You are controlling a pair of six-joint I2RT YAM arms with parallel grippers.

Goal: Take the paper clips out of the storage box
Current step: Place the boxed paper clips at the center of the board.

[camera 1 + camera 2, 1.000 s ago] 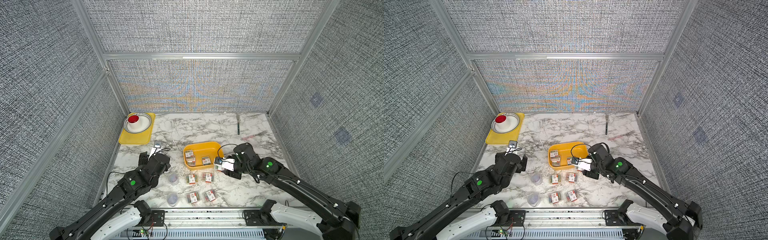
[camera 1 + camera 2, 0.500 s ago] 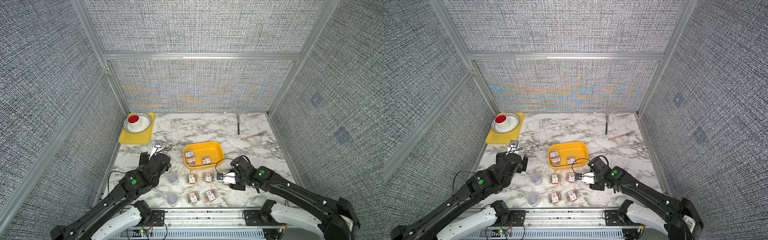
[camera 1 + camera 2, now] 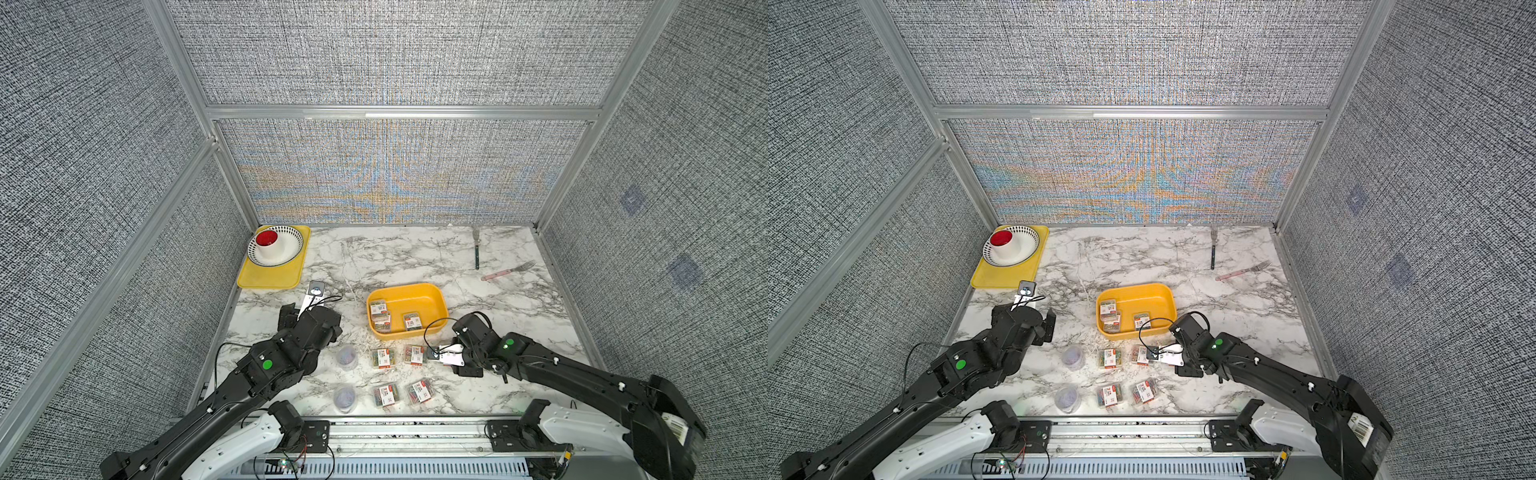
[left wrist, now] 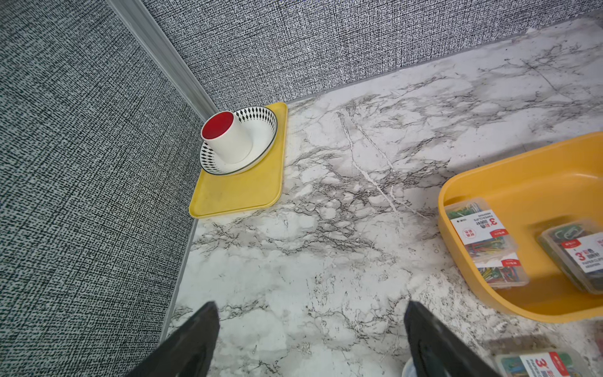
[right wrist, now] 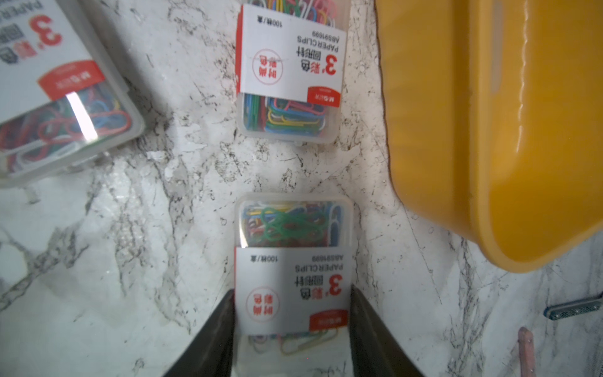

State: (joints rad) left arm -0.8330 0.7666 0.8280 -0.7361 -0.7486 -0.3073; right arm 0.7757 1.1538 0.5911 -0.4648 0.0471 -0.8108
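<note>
The storage box (image 3: 407,287), a deep yellow-orange tub, stands mid-table with three labelled packs of paper clips (image 3: 382,323) lying in it. In front of it, several more rectangular packs (image 3: 383,358) and two round purplish tubs (image 3: 347,356) lie on the marble. My right gripper (image 5: 291,292) is low beside that group, shut on another pack (image 5: 293,254), with its jaws pressed on both long sides. In both top views the arm hides most of this pack. My left gripper (image 4: 310,311) hangs open and empty over bare marble, left of the storage box (image 4: 522,169).
A flat yellow tray (image 3: 270,278) at the back left carries a patterned bowl (image 3: 291,249) with a red-lined cup (image 3: 267,239) in it. Two forks (image 3: 477,253) lie at the back right. Padded walls close three sides.
My right gripper has carried its pack from the storage box's near right corner toward the front and down beside the packs on the table. The left arm has not moved.
</note>
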